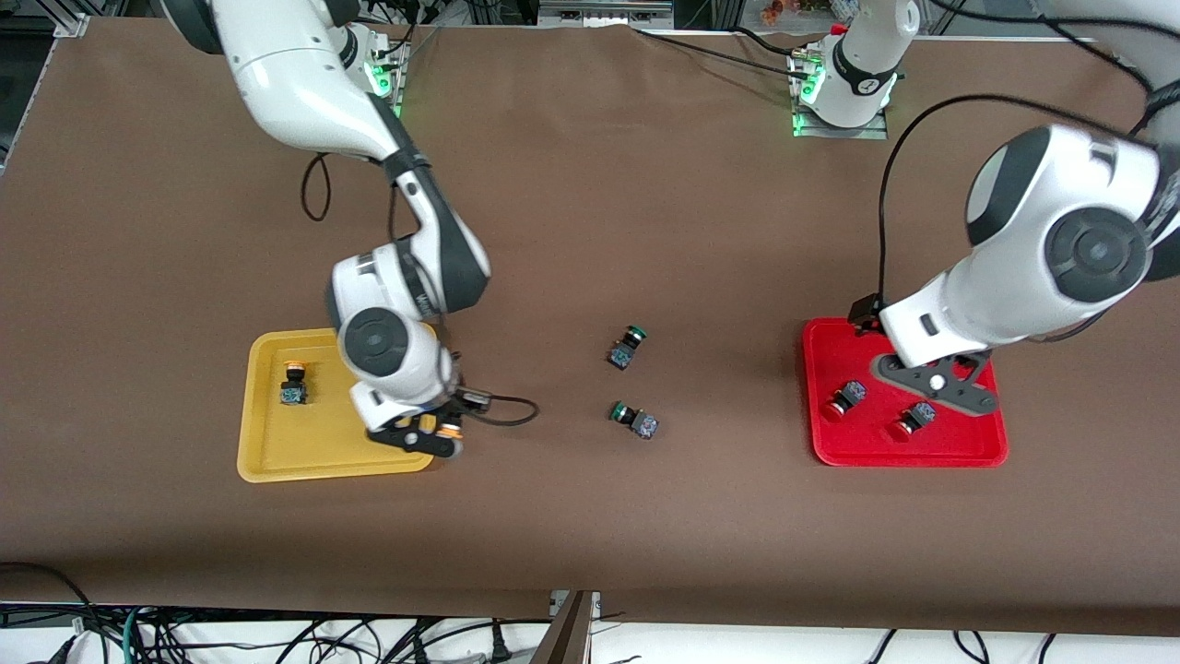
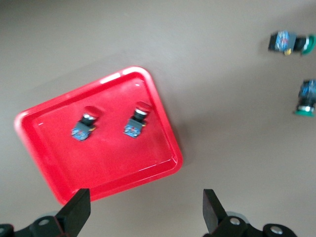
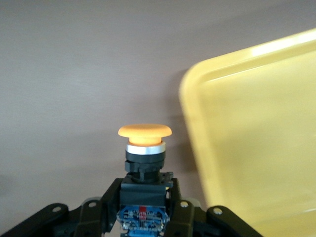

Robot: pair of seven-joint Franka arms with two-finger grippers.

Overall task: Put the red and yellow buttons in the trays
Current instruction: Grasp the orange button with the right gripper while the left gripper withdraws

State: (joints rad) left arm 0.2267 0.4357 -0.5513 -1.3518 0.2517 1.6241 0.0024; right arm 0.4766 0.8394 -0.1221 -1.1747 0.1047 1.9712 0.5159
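Orange-yellow capped button sits clamped by its dark body in the right gripper, over the yellow tray's corner toward the left arm's end. A second yellow button lies inside that tray. Left gripper, fingers spread and empty, hovers over the red tray, which holds two red buttons.

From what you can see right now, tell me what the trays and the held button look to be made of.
Red tray and yellow tray: apparently moulded plastic, glossy, with bright glints along rounded rims. The yellow button, gripped by the right gripper beside the yellow tray's corner: matte plastic-looking cap, shiny silver collar that may be metal, dark dull body, probably plastic. The left gripper hangs open over the red tray's edge.
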